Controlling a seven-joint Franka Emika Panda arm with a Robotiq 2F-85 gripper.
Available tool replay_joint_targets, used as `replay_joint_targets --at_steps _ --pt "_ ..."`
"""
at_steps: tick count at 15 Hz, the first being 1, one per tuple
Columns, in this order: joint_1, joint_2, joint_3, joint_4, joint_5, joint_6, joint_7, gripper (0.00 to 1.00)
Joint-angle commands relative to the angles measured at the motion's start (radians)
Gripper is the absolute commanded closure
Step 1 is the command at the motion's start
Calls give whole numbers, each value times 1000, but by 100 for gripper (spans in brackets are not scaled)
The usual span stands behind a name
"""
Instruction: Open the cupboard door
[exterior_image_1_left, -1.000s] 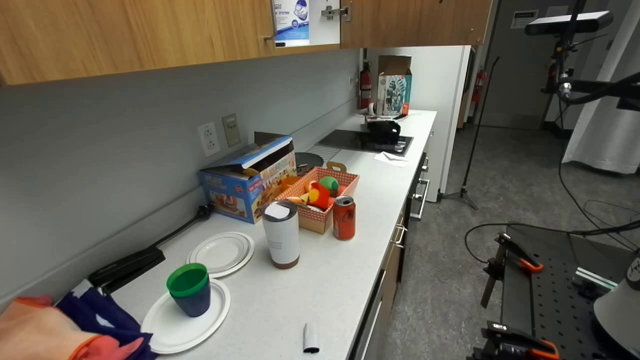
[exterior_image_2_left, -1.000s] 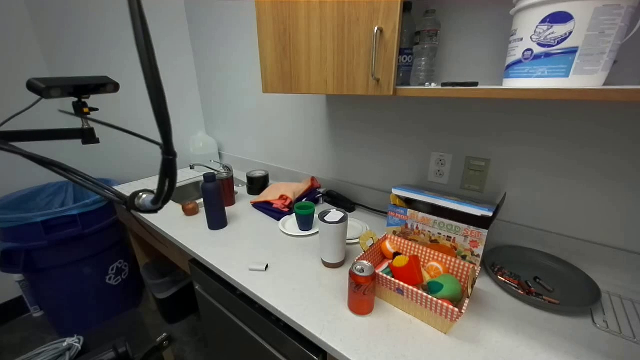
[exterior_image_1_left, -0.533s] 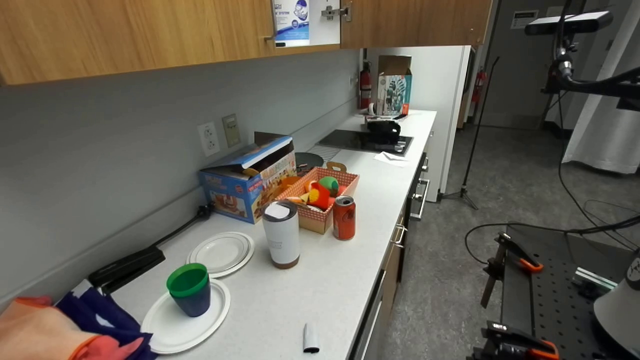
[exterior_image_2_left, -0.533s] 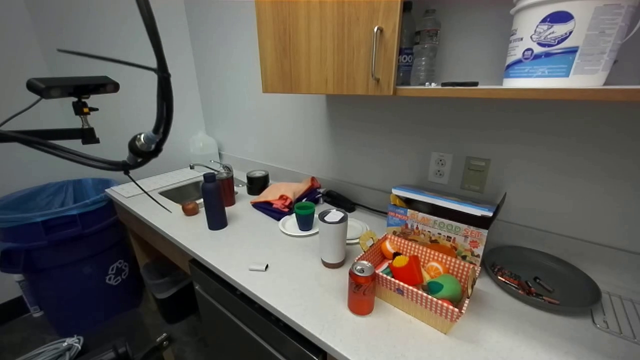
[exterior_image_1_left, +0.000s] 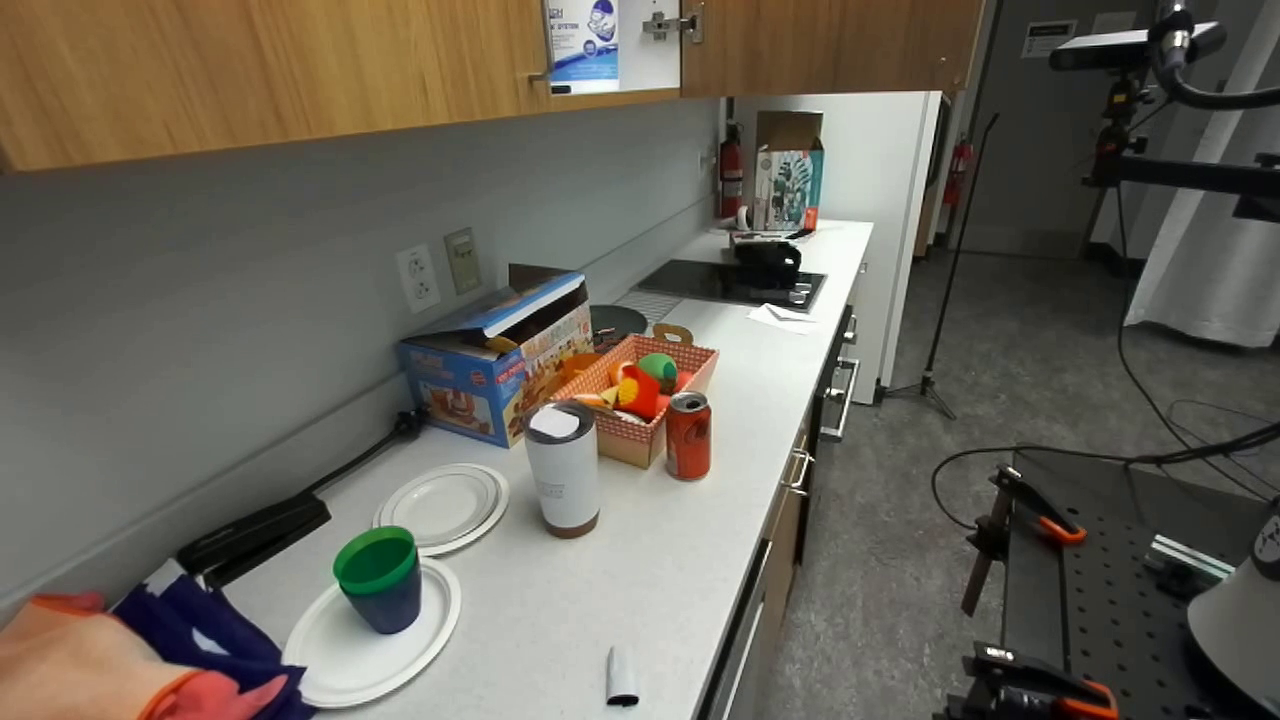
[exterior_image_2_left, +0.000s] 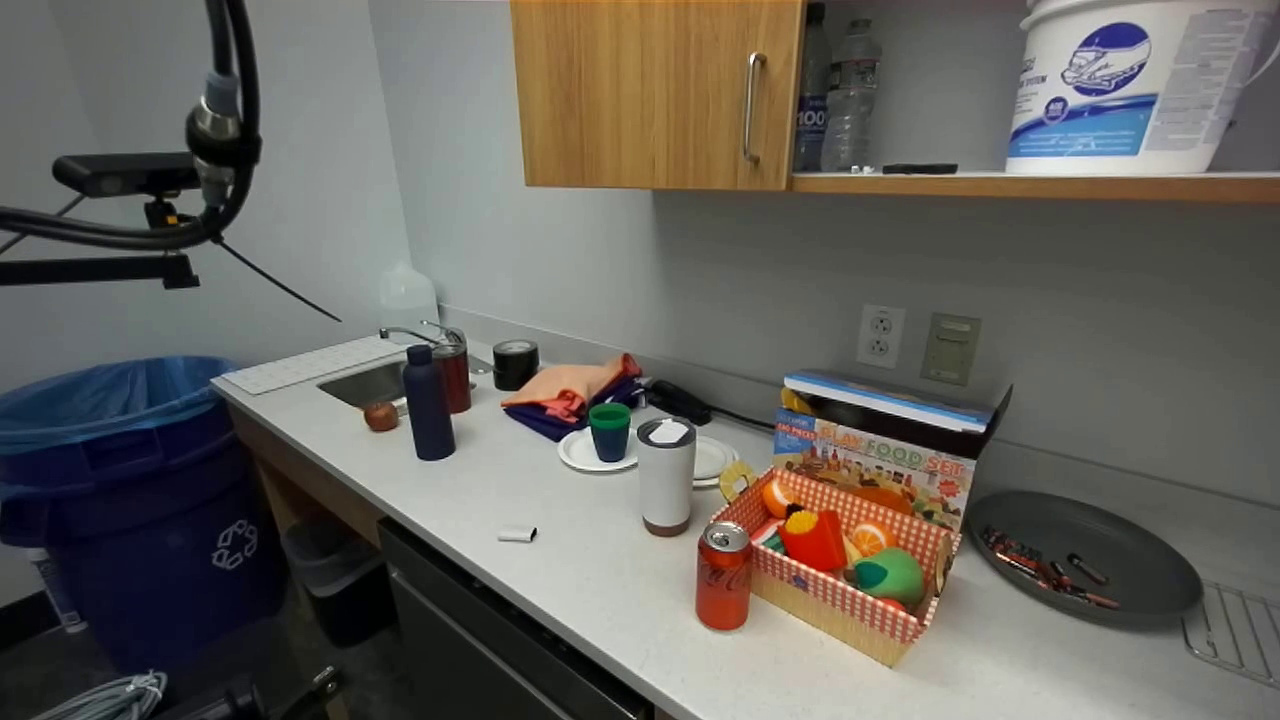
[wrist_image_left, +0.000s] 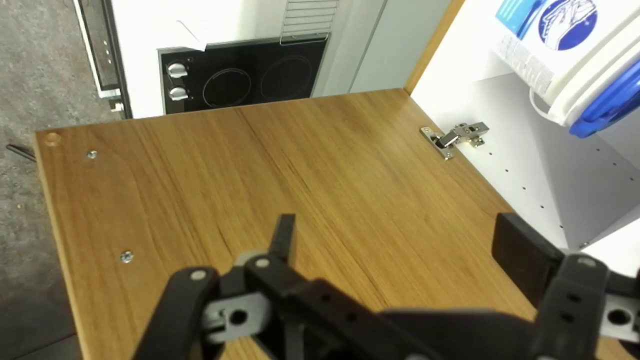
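Note:
The cupboard door (wrist_image_left: 300, 170) is a plain brown wooden panel that stands swung open. Its inner face, with screws and a metal hinge (wrist_image_left: 442, 140), fills much of the wrist view. In an exterior view the open door (exterior_image_1_left: 830, 45) shows at the top, cut off by the frame edge. My gripper (wrist_image_left: 396, 217) is open, its fingers wide apart with nothing between them. It is in front of the door's inner face, with the right finger near the hinge side. I cannot tell whether it touches the door. The gripper is out of view in both exterior views.
A closed wooden door (exterior_image_2_left: 650, 95) with a metal handle (exterior_image_2_left: 750, 108) is beside the open cupboard. A white bucket (wrist_image_left: 560, 55) stands inside the cupboard. Below are a black cooktop (wrist_image_left: 240, 75) and a counter (exterior_image_2_left: 560, 600) with a red can (exterior_image_2_left: 724, 578) and a tumbler (exterior_image_2_left: 667, 480).
The arm's black cable loop has moved up, toward the frame's right edge in an exterior view and toward the left edge in another. The open door shows no clear movement.

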Motion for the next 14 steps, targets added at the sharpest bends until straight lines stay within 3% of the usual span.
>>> replay_joint_targets --at_steps 1,9,10,14 --pt "-17 -51 6 27 87 -102 -90 0" --pt "-37 -140 -24 50 199 -196 -169 0" --pt "-57 -115 1 37 179 -157 -140 0" --pt "-60 -133 -7 37 193 -169 -154 0"
